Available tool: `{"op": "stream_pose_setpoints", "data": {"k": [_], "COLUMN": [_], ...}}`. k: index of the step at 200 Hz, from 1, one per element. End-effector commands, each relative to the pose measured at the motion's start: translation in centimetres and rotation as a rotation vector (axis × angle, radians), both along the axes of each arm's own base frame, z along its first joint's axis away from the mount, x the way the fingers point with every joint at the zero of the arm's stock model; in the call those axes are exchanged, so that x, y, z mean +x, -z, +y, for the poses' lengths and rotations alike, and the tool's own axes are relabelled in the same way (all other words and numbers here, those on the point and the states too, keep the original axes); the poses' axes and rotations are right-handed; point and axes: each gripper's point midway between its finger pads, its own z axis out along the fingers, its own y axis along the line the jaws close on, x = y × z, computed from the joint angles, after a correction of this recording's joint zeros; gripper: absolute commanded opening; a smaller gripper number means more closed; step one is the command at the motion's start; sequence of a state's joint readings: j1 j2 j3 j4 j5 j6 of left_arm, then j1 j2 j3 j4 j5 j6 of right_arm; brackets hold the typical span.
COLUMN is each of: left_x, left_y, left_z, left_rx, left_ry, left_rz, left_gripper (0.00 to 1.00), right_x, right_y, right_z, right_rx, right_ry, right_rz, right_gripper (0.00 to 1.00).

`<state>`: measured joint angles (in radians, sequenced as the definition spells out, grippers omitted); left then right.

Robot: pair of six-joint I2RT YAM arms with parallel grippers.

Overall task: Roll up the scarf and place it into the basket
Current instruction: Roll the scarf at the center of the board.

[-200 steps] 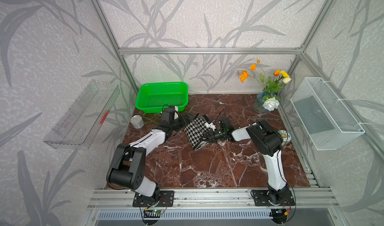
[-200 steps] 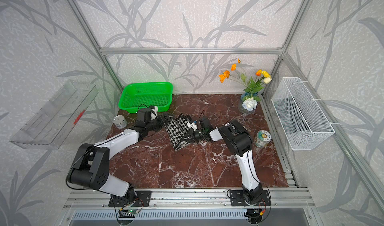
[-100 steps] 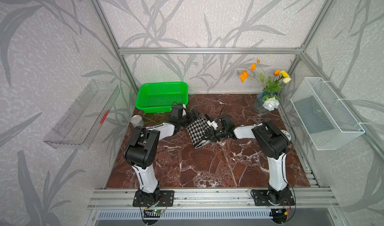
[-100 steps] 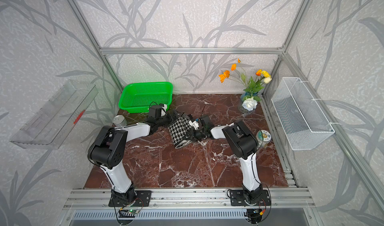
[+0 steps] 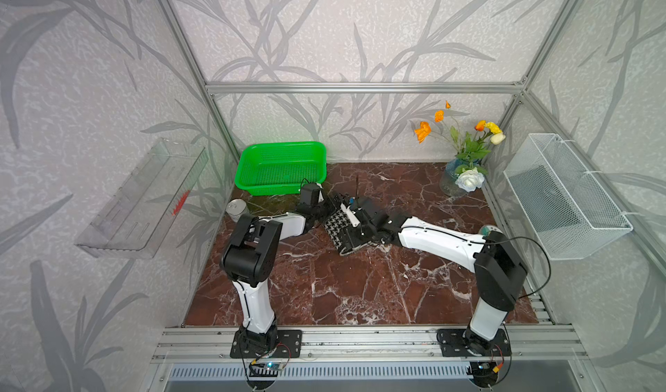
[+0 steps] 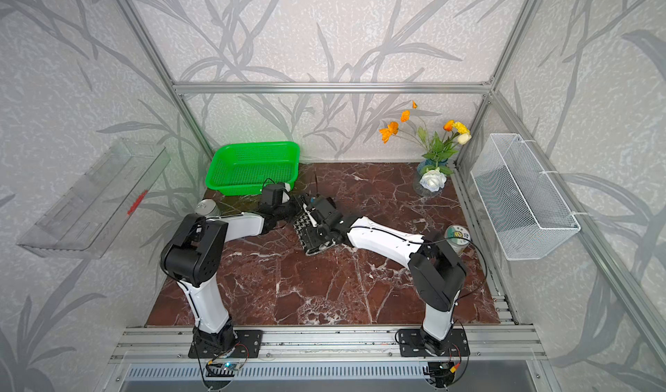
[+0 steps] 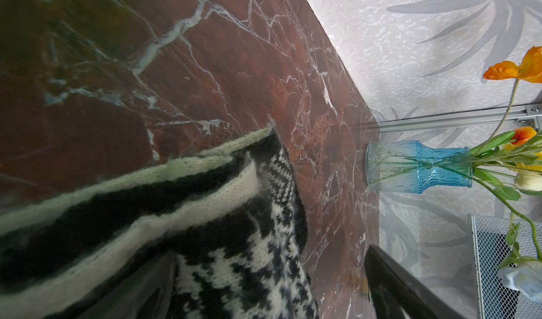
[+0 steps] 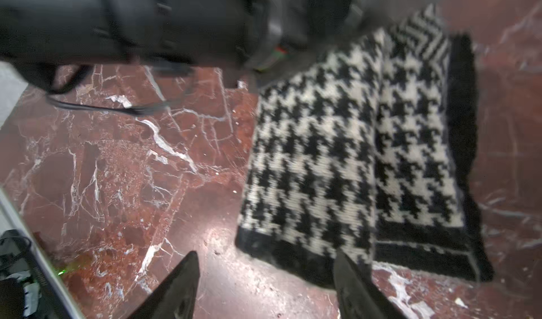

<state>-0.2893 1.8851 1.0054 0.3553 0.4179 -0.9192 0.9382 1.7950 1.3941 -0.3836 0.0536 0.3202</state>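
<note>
A red-brown marble bench (image 5: 360,293) fills the floor of a frame walled in leaf-print paper. Nearest, two arms rise from a rail and reach inward. Mid-bench lies the scarf (image 5: 338,228), folded, houndstooth up, between both arms. The right arm (image 5: 436,239) lies low, its jaws released and gripping nothing: one finger (image 8: 352,288) overlaps the cloth's black edge. The left arm (image 5: 284,224) meets the scarf from the left, jaws spread wide, with bare marble between the cloth and one finger (image 7: 396,288). Beyond, the green basket (image 5: 284,144) stands at the back left, apart from the scarf.
</note>
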Motion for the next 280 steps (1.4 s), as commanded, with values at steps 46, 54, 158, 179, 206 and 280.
{"op": "stream_pose_setpoints", "data": {"k": [46,54,158,179,206,280], "left_x": [-1.8,-1.8,-1.8,-1.9,-2.0,-2.0], "left_y": [3.6,3.4,2.8,2.9,3.0,2.5], "left_z": [-0.1,-0.2,-0.6,-0.7,-0.8,-0.5], "left_rx": [0.033,0.032,-0.004,-0.014,-0.018,-0.025], "left_ry": [0.005,0.006,0.016,0.016,0.023,0.012], "left_rz": [0.126,0.126,0.121,0.123,0.126,0.117], "left_gripper": [0.99,0.99,0.99,1.0,0.99,1.0], "right_x": [0.9,1.1,1.9,2.0,2.1,2.5], "right_y": [2.7,3.2,8.4,9.9,11.5,13.7], "right_z": [-0.6,-0.6,-1.1,-1.3,-1.8,-4.6], "right_rx": [-0.463,-0.492,-0.649,-0.664,-0.695,-0.666], "right_ry": [0.036,0.042,0.109,0.112,0.129,0.194], "right_rz": [-0.223,-0.229,-0.217,-0.18,-0.145,-0.053], "right_gripper": [0.84,0.84,0.94,0.94,0.94,0.45]}}
